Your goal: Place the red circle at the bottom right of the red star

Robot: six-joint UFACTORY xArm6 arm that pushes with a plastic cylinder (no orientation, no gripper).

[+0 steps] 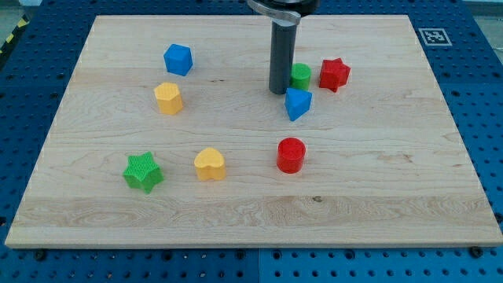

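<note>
The red circle [291,154] lies on the wooden board right of centre, toward the view's bottom. The red star [334,74] lies above and to its right, near the view's top. My tip [279,92] stands on the board to the left of the red star, touching or almost touching the green circle [301,75] and just above-left of the blue triangle [298,103]. The tip is well above the red circle, apart from it.
A blue cube [178,59] and a yellow hexagon [168,97] lie at the upper left. A green star [143,171] and a yellow heart [210,163] lie at the lower left. The board's edge [251,244] runs along the view's bottom, with a blue pegboard table around it.
</note>
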